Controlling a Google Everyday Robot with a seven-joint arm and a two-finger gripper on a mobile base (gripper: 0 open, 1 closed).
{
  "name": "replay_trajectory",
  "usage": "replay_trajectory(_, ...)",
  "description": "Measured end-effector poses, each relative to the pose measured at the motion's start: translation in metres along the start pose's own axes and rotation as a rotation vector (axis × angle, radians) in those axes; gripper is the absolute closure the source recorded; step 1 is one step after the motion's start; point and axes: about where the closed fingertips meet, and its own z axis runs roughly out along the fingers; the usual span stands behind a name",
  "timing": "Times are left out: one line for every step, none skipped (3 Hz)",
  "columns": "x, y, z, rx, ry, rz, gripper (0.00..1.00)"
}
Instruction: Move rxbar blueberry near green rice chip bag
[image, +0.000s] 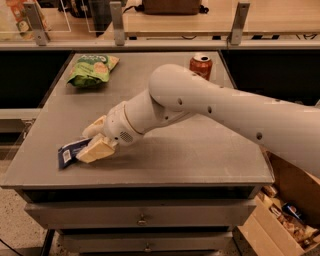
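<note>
The grey table spreads beneath me. My white arm reaches across it from the right toward the front left corner. The green rice chip bag lies at the far left, well apart from my gripper, near the back edge. A red can stands at the back. My fingers pinch the right end of the rxbar blueberry.
</note>
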Motion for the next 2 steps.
replay_trajectory(-0.0011,0.0,-0.0008,0.0,0.0,0.0,1.0)
replay_trajectory(-0.0011,0.0,-0.0007,0.0,0.0,0.0,1.0)
